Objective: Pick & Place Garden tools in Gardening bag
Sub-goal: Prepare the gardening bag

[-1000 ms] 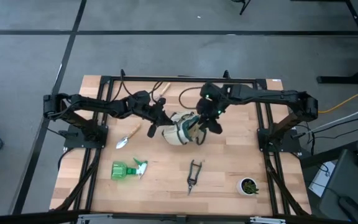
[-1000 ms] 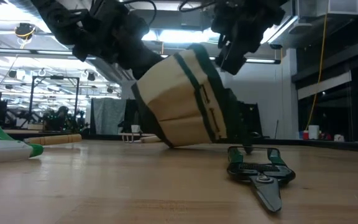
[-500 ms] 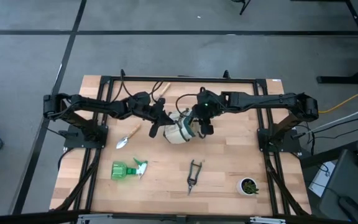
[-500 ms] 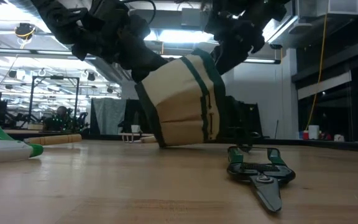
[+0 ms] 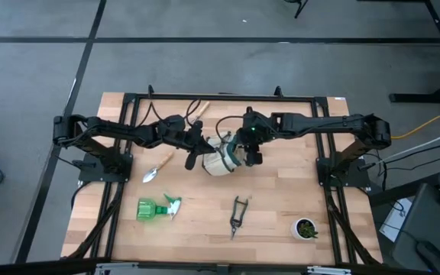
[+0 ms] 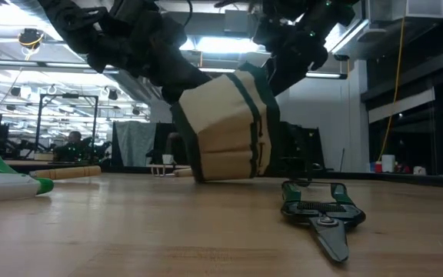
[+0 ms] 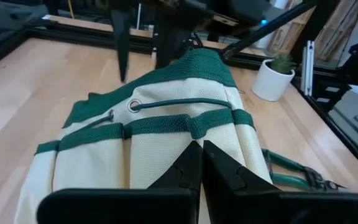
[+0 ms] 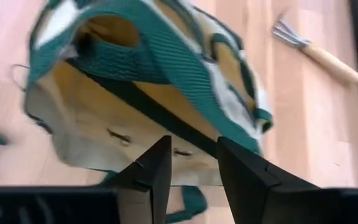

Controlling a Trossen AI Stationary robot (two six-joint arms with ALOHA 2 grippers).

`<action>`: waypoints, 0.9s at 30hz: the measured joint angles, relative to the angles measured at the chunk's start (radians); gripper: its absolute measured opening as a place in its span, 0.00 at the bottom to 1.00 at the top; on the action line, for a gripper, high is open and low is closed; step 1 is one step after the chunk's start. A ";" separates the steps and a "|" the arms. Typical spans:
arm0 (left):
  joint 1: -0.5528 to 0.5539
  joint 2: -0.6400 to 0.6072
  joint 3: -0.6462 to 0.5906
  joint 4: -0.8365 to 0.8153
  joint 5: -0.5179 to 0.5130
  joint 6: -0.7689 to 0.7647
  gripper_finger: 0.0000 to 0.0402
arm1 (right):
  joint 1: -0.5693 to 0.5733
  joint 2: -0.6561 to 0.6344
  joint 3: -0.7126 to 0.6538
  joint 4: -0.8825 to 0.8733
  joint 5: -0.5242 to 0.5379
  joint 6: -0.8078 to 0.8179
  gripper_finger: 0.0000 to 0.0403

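The gardening bag [image 5: 220,162], cream canvas with green trim, is tipped far over at mid-table, its opening toward the right. My left gripper [image 5: 195,155] is shut at the bag's left side. My right gripper [image 5: 244,155] is part open at the bag's top from the right. The silvery trowel [image 5: 156,166] lies left of the bag. A wooden-handled rake [image 5: 198,109] lies behind the bag. The green spray bottle [image 5: 159,208] and black shears [image 5: 238,215] lie toward the near edge. My left gripper rests its shut fingertips [image 7: 199,149] against the bag's cream side wall [image 7: 166,143], just below a green band. It comes nearly level from the table's left. Whether cloth is caught between the fingers cannot be told. My right gripper has nothing gripped between its two fingers. It slants down from the table's right side [image 6: 271,73]. The bag's bottom faces left.
A small white pot with a green plant [image 5: 305,228] stands at the near right corner. The shears [image 6: 321,215] lie close in front of the bag. The black frame rails [image 5: 205,97] run along the table's far and side edges.
My right gripper has gone a little toward the table's left and has turned at the wrist, staying part open at the bag's top. The bag, which leaned toward the right, has tipped further onto its side, its bottom facing left.
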 joint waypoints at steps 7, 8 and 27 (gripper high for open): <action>0.000 0.000 0.010 0.053 0.028 0.000 0.00 | -0.003 0.008 -0.002 0.084 0.008 0.000 0.33; 0.000 0.000 0.013 0.054 0.028 0.000 0.00 | -0.003 0.008 -0.002 0.102 0.008 -0.001 0.33; -0.019 0.000 0.014 0.052 0.029 -0.035 0.01 | -0.002 0.008 -0.001 0.113 -0.037 -0.019 0.02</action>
